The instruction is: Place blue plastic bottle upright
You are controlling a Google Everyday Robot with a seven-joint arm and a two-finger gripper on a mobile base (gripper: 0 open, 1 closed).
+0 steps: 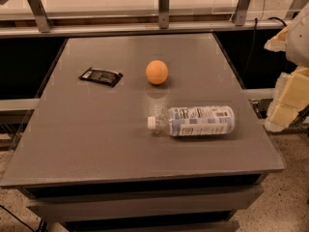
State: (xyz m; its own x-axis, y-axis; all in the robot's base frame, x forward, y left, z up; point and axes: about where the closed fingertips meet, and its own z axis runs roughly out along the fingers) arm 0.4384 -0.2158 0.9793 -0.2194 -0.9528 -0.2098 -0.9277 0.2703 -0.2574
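From my station I see the grey table (96,139) filling most of the camera view, and the blue plastic bottle (200,121) is lying on its side on the near right part of it. Its white cap (152,123) points toward the left of my view and its base toward the right, so the bottle runs roughly parallel to the front edge of the table. The pale label with dark print wraps around its middle and faces up. Nothing is touching the bottle. Behind it, near the middle of the table, sits an orange (157,72), apart from the bottle. Further left, about level with the orange, a black packet (100,76) lies flat. The gripper (288,98) shows as pale, cream-coloured shapes at the right edge of my view, beyond the side of the table and partly cut off. It is well apart from the bottle and holds nothing that I can see. It is open. A metal railing (164,6) with upright posts runs along the far side of the table, and speckled floor (289,187) shows at the lower right.
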